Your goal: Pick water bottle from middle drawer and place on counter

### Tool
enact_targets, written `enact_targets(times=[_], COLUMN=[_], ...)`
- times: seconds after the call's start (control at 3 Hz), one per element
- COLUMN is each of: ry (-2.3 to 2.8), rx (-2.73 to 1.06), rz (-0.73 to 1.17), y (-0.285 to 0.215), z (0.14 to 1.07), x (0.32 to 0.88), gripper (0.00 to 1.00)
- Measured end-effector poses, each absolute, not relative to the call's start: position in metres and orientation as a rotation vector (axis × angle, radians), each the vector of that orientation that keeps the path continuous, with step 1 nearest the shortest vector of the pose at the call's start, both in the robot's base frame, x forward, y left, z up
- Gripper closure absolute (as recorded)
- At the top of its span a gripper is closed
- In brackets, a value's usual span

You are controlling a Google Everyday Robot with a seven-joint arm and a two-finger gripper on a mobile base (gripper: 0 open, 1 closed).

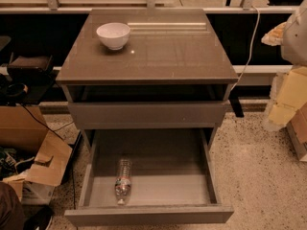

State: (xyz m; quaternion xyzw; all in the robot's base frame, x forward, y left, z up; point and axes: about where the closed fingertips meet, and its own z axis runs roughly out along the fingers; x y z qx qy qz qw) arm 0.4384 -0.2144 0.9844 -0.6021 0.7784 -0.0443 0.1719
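The water bottle (123, 180) is clear with a white cap. It lies on its side in the left half of the open middle drawer (148, 215), cap toward the drawer's front panel. The counter (168, 56) is the glossy grey-brown top of the cabinet above it. My gripper (290, 80) shows as a white and pale yellow shape at the right edge of the view. It is well to the right of the cabinet and far from the bottle, and holds nothing that I can see.
A white bowl (113, 35) stands on the counter's back left. A closed drawer front (146, 114) sits above the open drawer. Cardboard boxes (33, 152) and cables lie on the speckled floor to the left. A white cable (249, 47) hangs at the right.
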Motion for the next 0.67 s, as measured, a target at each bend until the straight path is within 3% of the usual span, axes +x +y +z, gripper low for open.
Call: enact_targets(times=[0.67], ry=[2.236], rx=[-1.629], rz=[-0.160], y=[-0.2096], z=[0.9837], x=[0.4433], gripper=[0.00])
